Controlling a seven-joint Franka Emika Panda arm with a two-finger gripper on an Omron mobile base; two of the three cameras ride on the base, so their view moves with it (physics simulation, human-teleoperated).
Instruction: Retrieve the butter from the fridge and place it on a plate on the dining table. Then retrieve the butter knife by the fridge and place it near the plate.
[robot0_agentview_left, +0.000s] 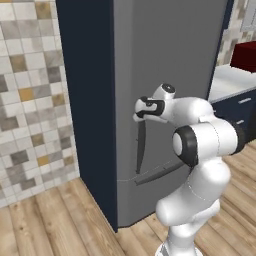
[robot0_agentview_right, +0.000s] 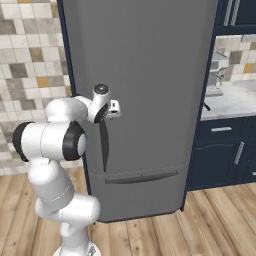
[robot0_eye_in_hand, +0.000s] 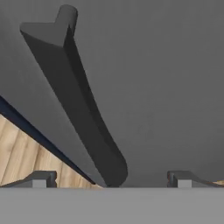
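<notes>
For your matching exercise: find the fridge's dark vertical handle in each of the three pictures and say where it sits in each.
Left base view: the handle hangs left of centre on the grey fridge door, just below the tool.
Right base view: it hangs left of centre, below the tool.
Hand view: it runs as a diagonal bar from upper left to bottom centre.
Shared landmark: the fridge door.

left base view: behind-left of arm, facing the tall matte grey fridge (robot0_agentview_left: 165, 75) obliquely, medium range | right base view: behind-right, facing the fridge door nearly square-on | hand view: very close to the door, along its dark slim vertical handle (robot0_eye_in_hand: 76, 105) | shared: fridge door, handle
</notes>
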